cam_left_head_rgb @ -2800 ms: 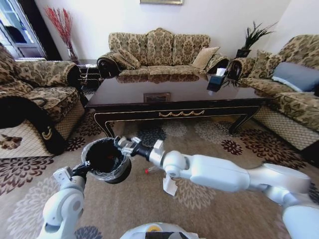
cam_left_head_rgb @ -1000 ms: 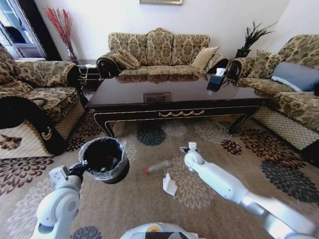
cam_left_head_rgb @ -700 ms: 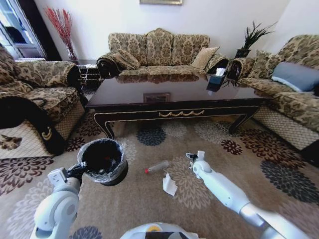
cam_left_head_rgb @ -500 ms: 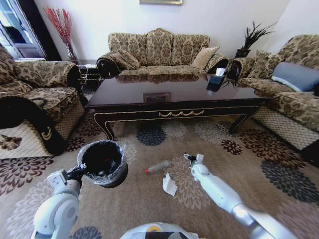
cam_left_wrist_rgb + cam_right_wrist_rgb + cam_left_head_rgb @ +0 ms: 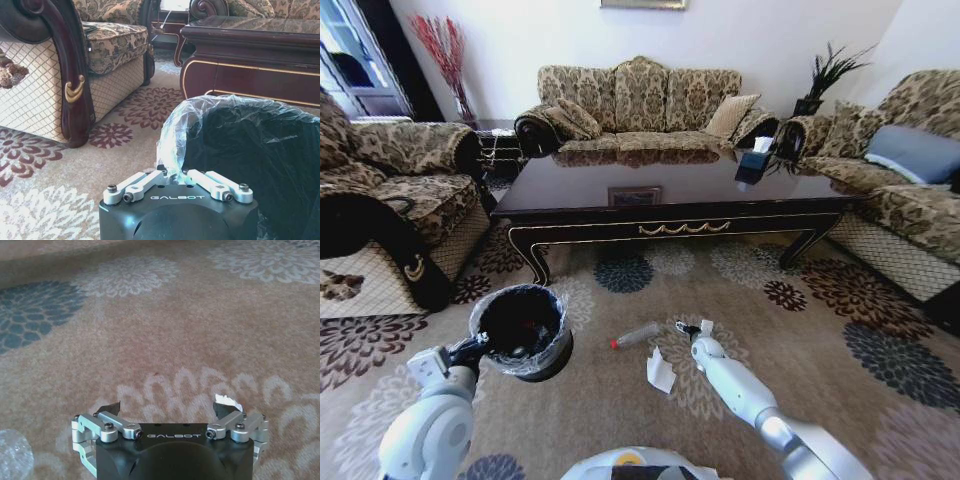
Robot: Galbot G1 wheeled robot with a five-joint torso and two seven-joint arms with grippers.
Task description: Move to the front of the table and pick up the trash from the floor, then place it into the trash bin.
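My left gripper [image 5: 472,349] is shut on the rim of the black trash bin [image 5: 522,329], which hangs above the floor with its clear bag crinkled around the top. In the left wrist view the fingers [image 5: 150,178] pinch the bag and rim of the trash bin [image 5: 250,160]. My right gripper [image 5: 684,328] is low over the carpet, just right of the clear bottle with a red cap [image 5: 638,335]. It stands open [image 5: 167,410] with nothing between its fingers. A tiny white scrap [image 5: 227,400] lies by one fingertip. Crumpled white paper [image 5: 660,371] lies close by.
The dark glossy table [image 5: 570,203] stands just beyond the litter, with sofas behind it and at both sides [image 5: 400,200]. The patterned carpet [image 5: 820,300] is open to the right of my arm. A blurred piece of the bottle [image 5: 12,455] shows beside the right gripper.
My right arm has left the bin's mouth, swung out to the right and come down to the carpet beside the bottle. The left arm has eased the bin slightly down and left.
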